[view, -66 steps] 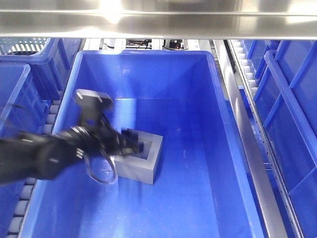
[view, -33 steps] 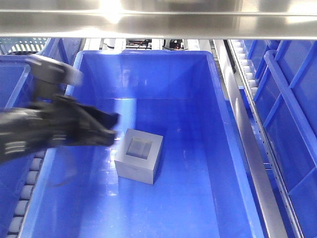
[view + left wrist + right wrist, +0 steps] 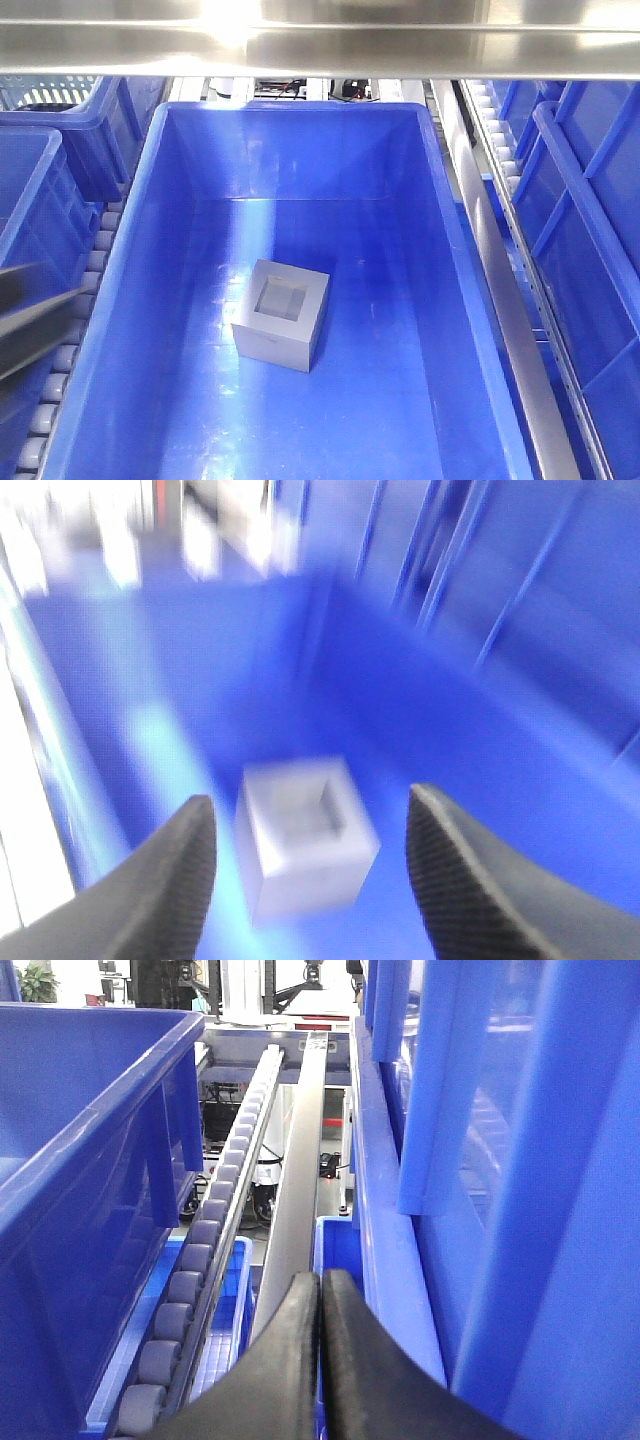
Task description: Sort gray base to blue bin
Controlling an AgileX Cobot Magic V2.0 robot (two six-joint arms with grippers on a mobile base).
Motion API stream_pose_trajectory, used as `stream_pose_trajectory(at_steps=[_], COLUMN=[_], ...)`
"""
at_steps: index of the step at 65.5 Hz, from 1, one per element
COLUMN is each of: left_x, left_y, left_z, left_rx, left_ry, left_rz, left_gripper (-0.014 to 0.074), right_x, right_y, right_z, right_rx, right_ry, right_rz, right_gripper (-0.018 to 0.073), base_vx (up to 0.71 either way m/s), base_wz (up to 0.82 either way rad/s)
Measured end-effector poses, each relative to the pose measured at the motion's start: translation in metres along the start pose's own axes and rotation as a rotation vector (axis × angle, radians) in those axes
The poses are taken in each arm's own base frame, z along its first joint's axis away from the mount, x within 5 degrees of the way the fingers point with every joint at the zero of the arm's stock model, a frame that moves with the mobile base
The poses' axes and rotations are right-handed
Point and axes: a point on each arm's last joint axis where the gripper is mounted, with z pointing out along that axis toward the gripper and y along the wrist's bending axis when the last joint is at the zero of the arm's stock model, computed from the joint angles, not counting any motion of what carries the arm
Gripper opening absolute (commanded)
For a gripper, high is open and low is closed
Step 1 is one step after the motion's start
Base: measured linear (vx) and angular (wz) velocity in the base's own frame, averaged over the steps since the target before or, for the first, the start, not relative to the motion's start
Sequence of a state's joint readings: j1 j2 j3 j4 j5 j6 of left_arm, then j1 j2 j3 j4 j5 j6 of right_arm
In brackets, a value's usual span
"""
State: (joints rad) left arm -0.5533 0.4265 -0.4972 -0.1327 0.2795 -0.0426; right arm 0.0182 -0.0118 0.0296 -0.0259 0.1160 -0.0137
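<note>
The gray base [image 3: 282, 315] rests on the floor of the blue bin [image 3: 420, 110], recess facing up, a little left of the bin's middle. In the blurred left wrist view the gray base [image 3: 305, 835] lies below and beyond my left gripper [image 3: 312, 840], whose fingers stand wide apart and hold nothing. Only a dark blurred sliver of the left arm [image 3: 30, 325] shows at the front view's left edge, outside the bin. My right gripper [image 3: 320, 1285] is shut on nothing, beside the bin over the roller track.
A lattice-sided blue crate [image 3: 85, 120] stands at the back left. More blue bins [image 3: 590, 200] stand at the right. Roller rails [image 3: 500, 170] run along both sides of the bin, and a steel beam [image 3: 320, 45] crosses overhead.
My left gripper let go of the gray base, rose and pulled back left out of the bin. The base stays where it was set down.
</note>
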Motion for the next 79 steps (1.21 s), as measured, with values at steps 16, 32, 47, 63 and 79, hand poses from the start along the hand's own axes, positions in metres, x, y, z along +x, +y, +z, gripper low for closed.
stream_pose_trajectory(at_steps=[16, 32, 47, 63, 79], left_x=[0.033, 0.039, 0.039, 0.042, 0.043], left_y=[0.003, 0.004, 0.004, 0.004, 0.004], left_z=[-0.04, -0.05, -0.05, -0.05, -0.05], left_rx=[0.021, 0.028, 0.027, 0.026, 0.02], left_ry=[-0.078, -0.089, -0.088, -0.055, -0.043], left_rz=[0.009, 0.012, 0.012, 0.013, 0.023], left_gripper=[0.0398, 0.0398, 0.0398, 0.0343, 0.0026], right_x=[0.0, 0.0, 0.0, 0.0, 0.0], right_y=[0.0, 0.0, 0.0, 0.0, 0.0], right_z=[0.0, 0.0, 0.0, 0.0, 0.0], right_rx=[0.0, 0.0, 0.0, 0.0, 0.0], right_ry=[0.0, 0.0, 0.0, 0.0, 0.0], right_rz=[0.0, 0.0, 0.0, 0.0, 0.0], right_gripper=[-0.0009, -0.0009, -0.0009, -0.0009, -0.0009], base_vx=[0.0, 0.0, 0.0, 0.0, 0.0], base_wz=[0.0, 0.0, 0.0, 0.0, 0.0])
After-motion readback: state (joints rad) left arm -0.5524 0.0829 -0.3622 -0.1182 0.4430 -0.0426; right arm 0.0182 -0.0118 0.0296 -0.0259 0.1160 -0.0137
